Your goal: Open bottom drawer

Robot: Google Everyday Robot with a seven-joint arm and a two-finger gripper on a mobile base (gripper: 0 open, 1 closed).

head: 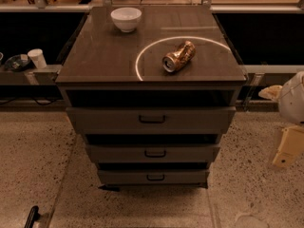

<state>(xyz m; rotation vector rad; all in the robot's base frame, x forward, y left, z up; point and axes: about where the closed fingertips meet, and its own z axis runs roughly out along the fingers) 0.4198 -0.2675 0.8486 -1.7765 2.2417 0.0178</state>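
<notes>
A grey-brown cabinet (102, 63) with three drawers stands in the middle of the camera view. The bottom drawer (123, 176) has the narrowest front and a small dark centre handle (155, 177); its front sits flush in line with the others, closed. My gripper (286, 148) shows as a cream part under a white arm segment at the far right edge. It is well to the right of the cabinet, at about the height of the middle drawer (118, 153), and touches nothing.
On the cabinet top lie a white bowl (126, 18) at the back left and a crushed brown can (179, 56) inside a white ring. A white cup (36, 58) stands on a ledge at left. Speckled floor surrounds the cabinet.
</notes>
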